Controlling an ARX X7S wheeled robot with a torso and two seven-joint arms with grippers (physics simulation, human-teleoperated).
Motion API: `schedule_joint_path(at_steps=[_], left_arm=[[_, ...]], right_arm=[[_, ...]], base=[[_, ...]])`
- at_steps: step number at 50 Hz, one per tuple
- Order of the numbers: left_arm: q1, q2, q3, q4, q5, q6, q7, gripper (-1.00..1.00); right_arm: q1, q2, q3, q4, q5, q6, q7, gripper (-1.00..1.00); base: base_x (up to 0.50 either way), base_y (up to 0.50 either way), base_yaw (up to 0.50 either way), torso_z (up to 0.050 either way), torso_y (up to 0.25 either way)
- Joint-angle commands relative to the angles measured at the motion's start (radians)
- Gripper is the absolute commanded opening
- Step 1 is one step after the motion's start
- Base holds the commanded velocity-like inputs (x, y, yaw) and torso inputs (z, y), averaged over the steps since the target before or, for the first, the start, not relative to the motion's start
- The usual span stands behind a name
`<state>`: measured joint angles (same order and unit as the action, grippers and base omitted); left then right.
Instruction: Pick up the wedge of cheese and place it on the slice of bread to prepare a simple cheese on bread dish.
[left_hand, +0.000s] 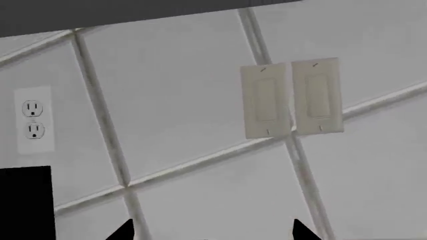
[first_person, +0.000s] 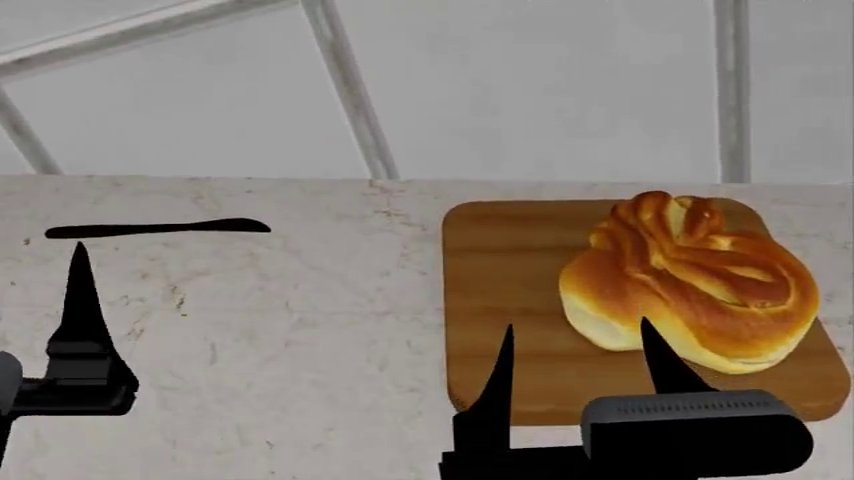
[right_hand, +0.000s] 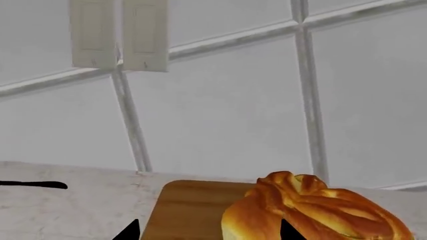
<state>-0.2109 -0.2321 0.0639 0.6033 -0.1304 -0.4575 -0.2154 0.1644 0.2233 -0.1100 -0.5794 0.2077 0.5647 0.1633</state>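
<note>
The slice of bread (first_person: 687, 280) is a golden-brown knotted bun on the right half of a wooden board (first_person: 507, 250). It also fills the lower part of the right wrist view (right_hand: 313, 210). My right gripper (first_person: 577, 330) hovers over the board's front edge, open. One of its fingers is over bare board and the other is in front of the bun's near side, and nothing is held (right_hand: 208, 231). My left gripper (first_person: 80, 275) is over the counter at the far left. It faces the tiled wall, open and empty (left_hand: 213, 231). The wedge of cheese is out of view.
A thin black elongated object (first_person: 158, 229) lies on the marble counter (first_person: 294, 330) near the back wall. The wall carries a power outlet (left_hand: 33, 120) and a double light switch (left_hand: 292, 97). A black block (left_hand: 25, 200) shows below the outlet.
</note>
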Motion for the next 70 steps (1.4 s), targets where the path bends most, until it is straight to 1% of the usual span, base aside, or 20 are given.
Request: schedule_joint_path(at_steps=[1, 2, 5, 9, 11, 13, 23, 30, 35, 41, 44, 46, 47, 52, 56, 57, 59, 63, 67, 70], left_arm=[[0.0, -0.11, -0.16, -0.13, 0.068, 0.041, -0.102, 1.0], [0.004, -0.102, -0.208, -0.122, 0.022, 0.017, -0.099, 1.0], [0.048, -0.115, -0.303, -0.105, 0.031, 0.021, -0.14, 1.0], [0.068, -0.131, -0.371, -0.139, 0.05, 0.048, -0.172, 1.0], [0.057, -0.117, -0.408, -0.158, 0.021, 0.052, -0.18, 1.0], [0.048, -0.091, -0.454, -0.186, -0.03, 0.066, -0.18, 1.0], [0.056, -0.072, -0.481, -0.172, -0.005, 0.074, -0.234, 1.0], [0.056, -0.075, -0.475, -0.173, -0.006, 0.069, -0.234, 1.0], [0.058, -0.075, -0.474, -0.175, -0.006, 0.073, -0.235, 1.0], [0.06, -0.074, -0.474, -0.176, -0.009, 0.076, -0.236, 1.0], [0.06, -0.074, -0.475, -0.177, -0.011, 0.074, -0.237, 1.0], [0.059, -0.076, -0.474, -0.176, -0.01, 0.07, -0.238, 1.0], [0.059, -0.075, -0.475, -0.175, -0.01, 0.065, -0.241, 1.0], [0.056, -0.079, -0.47, -0.178, -0.009, 0.06, -0.241, 1.0], [0.058, -0.078, -0.472, -0.176, -0.01, 0.061, -0.244, 1.0], [0.059, -0.078, -0.473, -0.174, -0.011, 0.06, -0.244, 1.0], [0.058, -0.079, -0.472, -0.174, -0.012, 0.059, -0.244, 1.0], [0.06, -0.079, -0.476, -0.169, -0.013, 0.057, -0.247, 1.0], [0.059, -0.082, -0.472, -0.167, -0.013, 0.049, -0.248, 1.0], [0.058, -0.084, -0.471, -0.167, -0.015, 0.046, -0.247, 1.0]], right_arm=[[-0.028, 0.013, 0.001, -0.047, 0.016, 0.013, 0.002, 1.0], [-0.032, 0.014, 0.001, -0.051, 0.021, 0.014, -0.001, 1.0], [-0.036, 0.014, 0.007, -0.051, 0.034, 0.012, -0.005, 1.0], [-0.039, 0.019, -0.009, -0.038, 0.019, 0.001, -0.003, 1.0], [-0.039, 0.018, -0.005, -0.038, 0.028, 0.0, -0.005, 1.0], [-0.038, -0.011, 0.051, -0.046, 0.119, 0.017, -0.023, 1.0], [-0.045, 0.042, -0.017, -0.125, 0.148, 0.116, -0.058, 1.0], [-0.02, 0.112, -0.13, -0.29, 0.255, 0.325, -0.125, 1.0], [-0.009, 0.142, -0.143, -0.367, 0.341, 0.417, -0.161, 1.0], [-0.002, 0.174, -0.102, -0.421, 0.458, 0.503, -0.192, 1.0], [0.017, 0.182, 0.024, -0.46, 0.683, 0.602, -0.189, 1.0], [0.032, 0.227, 0.039, -0.463, 0.754, 0.613, -0.196, 1.0], [0.037, 0.28, 0.012, -0.466, 0.749, 0.591, -0.204, 1.0], [0.075, 0.502, -0.035, -0.466, 0.96, 0.463, -0.216, 1.0], [0.095, 0.55, -0.03, -0.464, 1.045, 0.444, -0.197, 1.0], [0.099, 0.571, -0.069, -0.467, 1.036, 0.42, -0.197, 1.0], [0.144, 0.664, -0.258, -0.468, 0.979, 0.305, -0.163, 1.0], [0.357, 0.79, -0.625, -0.468, 0.993, 0.126, -0.032, 1.0], [0.528, 0.816, -0.874, -0.468, 1.004, 0.031, 0.01, 1.0], [0.655, 0.805, -0.999, -0.467, 1.046, 0.015, 0.054, 1.0]], base=[[0.02, 0.01, 0.0, 0.0, 0.0], [0.01, 0.01, 0.0, 0.0, 0.0], [0.01, 0.01, 0.0, 0.0, 0.0], [0.01, 0.01, 0.01, 0.0, 0.0], [0.01, 0.02, 0.01, 0.0, 0.0], [0.01, 0.02, 0.01, 0.0, 0.0], [0.01, 0.01, 0.01, 0.0, 0.0], [0.01, 0.01, 0.0, 0.0, 0.0], [0.01, 0.01, 0.0, 0.0, 0.0], [0.01, 0.01, 0.0, 0.0, 0.0], [0.01, 0.01, 0.0, 0.0, 0.0], [0.01, 0.01, 0.0, 0.0, 0.0], [0.02, 0.01, 0.0, 0.0, 0.0], [0.01, 0.01, 0.0, 0.0, 0.0], [0.01, 0.01, 0.0, 0.0, 0.0], [0.0, 0.01, 0.0, 0.0, 0.0], [0.01, 0.01, 0.0, 0.0, 0.0], [0.01, 0.01, 0.0, 0.0, 0.0], [0.01, 0.01, 0.0, 0.0, 0.0], [0.01, 0.01, 0.0, 0.0, 0.0]])
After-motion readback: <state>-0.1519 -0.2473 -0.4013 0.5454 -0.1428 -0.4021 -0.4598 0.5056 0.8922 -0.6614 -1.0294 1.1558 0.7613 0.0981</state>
